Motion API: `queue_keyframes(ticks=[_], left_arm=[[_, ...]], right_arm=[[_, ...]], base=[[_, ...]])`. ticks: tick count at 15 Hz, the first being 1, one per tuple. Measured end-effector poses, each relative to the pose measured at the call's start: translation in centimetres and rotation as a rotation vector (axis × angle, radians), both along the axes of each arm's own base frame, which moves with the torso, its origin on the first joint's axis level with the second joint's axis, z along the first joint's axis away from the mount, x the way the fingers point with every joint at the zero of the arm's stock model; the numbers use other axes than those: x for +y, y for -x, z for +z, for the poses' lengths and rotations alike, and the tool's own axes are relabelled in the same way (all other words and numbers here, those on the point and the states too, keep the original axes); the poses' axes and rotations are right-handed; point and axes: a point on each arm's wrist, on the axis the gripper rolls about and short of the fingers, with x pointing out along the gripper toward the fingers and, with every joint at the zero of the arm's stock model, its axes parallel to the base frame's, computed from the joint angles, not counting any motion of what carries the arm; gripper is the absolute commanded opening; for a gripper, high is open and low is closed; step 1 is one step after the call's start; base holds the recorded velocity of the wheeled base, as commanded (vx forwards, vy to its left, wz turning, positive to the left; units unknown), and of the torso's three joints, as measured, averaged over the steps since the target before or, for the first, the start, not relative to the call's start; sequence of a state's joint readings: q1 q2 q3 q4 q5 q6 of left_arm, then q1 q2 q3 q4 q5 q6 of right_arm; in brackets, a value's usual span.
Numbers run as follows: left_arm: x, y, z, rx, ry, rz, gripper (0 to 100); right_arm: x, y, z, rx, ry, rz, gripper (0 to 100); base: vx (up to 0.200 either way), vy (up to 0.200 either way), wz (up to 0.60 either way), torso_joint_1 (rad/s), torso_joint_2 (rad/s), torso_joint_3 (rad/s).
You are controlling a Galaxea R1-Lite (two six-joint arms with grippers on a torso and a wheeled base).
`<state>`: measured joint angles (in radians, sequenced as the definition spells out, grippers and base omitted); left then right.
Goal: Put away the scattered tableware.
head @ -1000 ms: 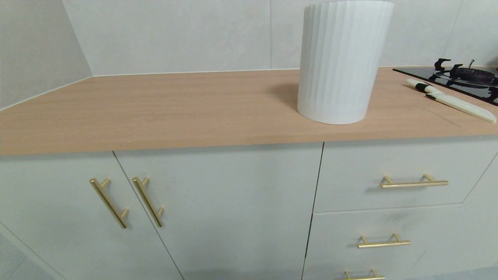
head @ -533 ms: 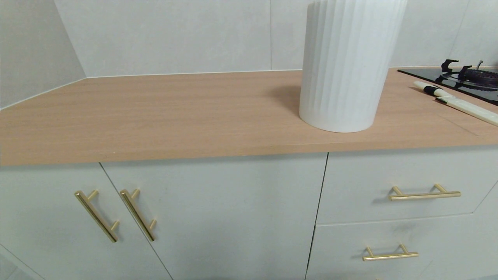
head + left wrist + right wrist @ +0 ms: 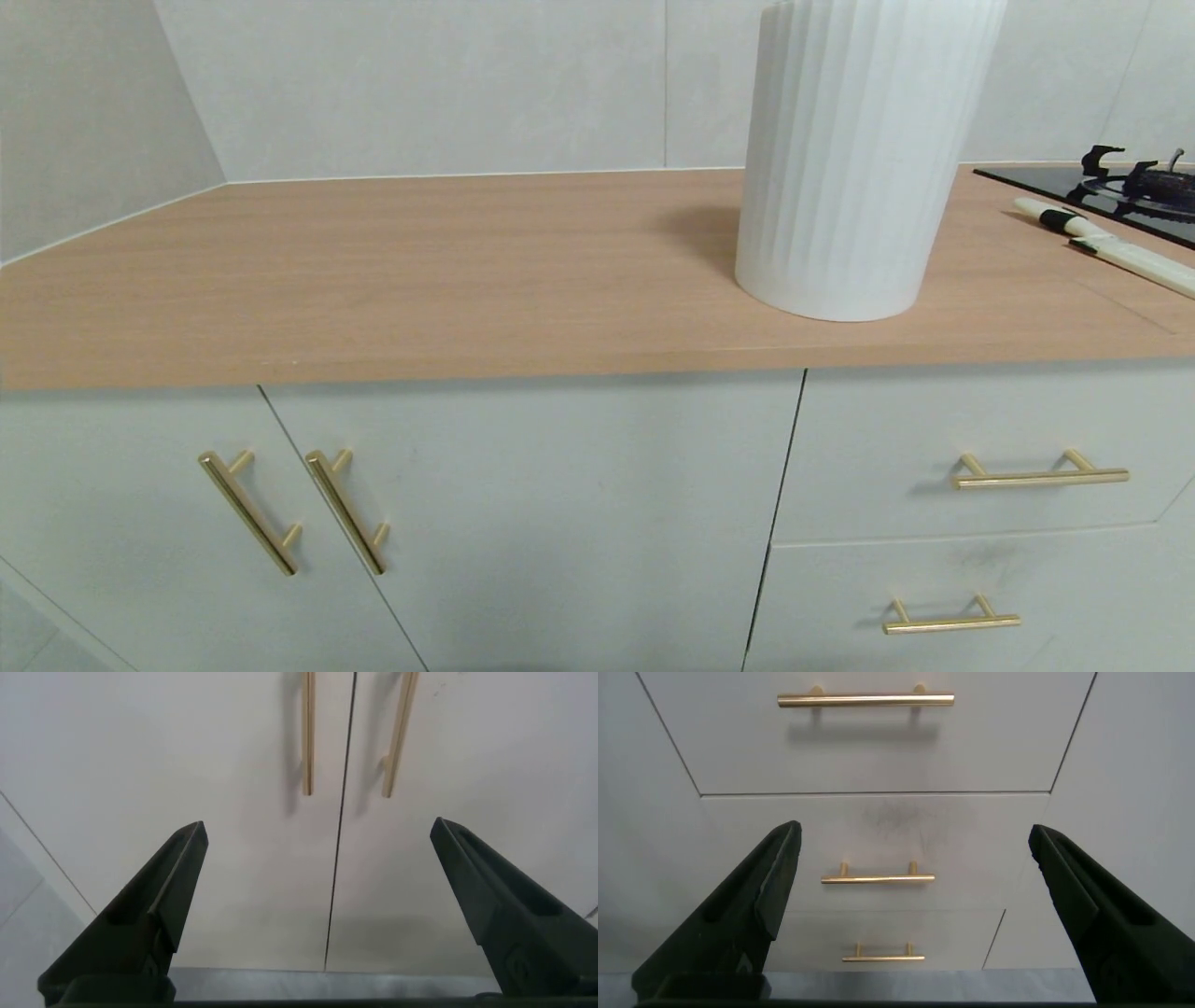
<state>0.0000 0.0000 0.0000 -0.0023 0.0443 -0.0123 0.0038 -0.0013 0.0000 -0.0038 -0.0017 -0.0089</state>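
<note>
A tall white ribbed container (image 3: pixel 854 159) stands on the wooden countertop (image 3: pixel 420 271), right of centre. A cream-handled knife (image 3: pixel 1111 247) with a black band lies flat on the counter at the far right, beside the hob. My left gripper (image 3: pixel 316 831) is open, below the counter and facing the double cabinet doors with nothing between its fingers. My right gripper (image 3: pixel 913 831) is open too, facing the stack of drawer fronts and holding nothing.
A black gas hob (image 3: pixel 1120 182) sits at the counter's back right corner. Two gold door handles (image 3: pixel 247 513) (image 3: pixel 345 511) are on the cabinet under the left part. Gold drawer handles (image 3: pixel 1038 476) (image 3: pixel 866 700) run below the container. Tiled walls close the back and left.
The whole head picture has shifted, so the camera has moved: container and knife now sit farther right and lower in view. Nothing on the counter has moved.
</note>
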Motion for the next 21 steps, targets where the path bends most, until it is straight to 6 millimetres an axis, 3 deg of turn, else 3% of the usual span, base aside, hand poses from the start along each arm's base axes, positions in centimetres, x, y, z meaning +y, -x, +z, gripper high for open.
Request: queue_keyframes(ticks=[2,14,21], left_arm=[[0.00,0.00,0.00,0.000,0.000,0.000,100],[0.00,0.00,0.00,0.000,-0.001,0.000,100],[0.00,0.00,0.01,-0.001,0.000,0.000,100]], right_arm=[[0.00,0.00,0.00,0.000,0.000,0.001,100],[0.00,0.00,0.00,0.000,-0.001,0.000,100],[0.00,0.00,0.00,0.000,-0.001,0.000,100]], base=[[0.000,0.000,0.00,0.000,0.00,0.000],[0.000,-0.200,0.00,0.002,0.00,0.004],[0.000,0.000,0.00,0.000,0.00,0.000]])
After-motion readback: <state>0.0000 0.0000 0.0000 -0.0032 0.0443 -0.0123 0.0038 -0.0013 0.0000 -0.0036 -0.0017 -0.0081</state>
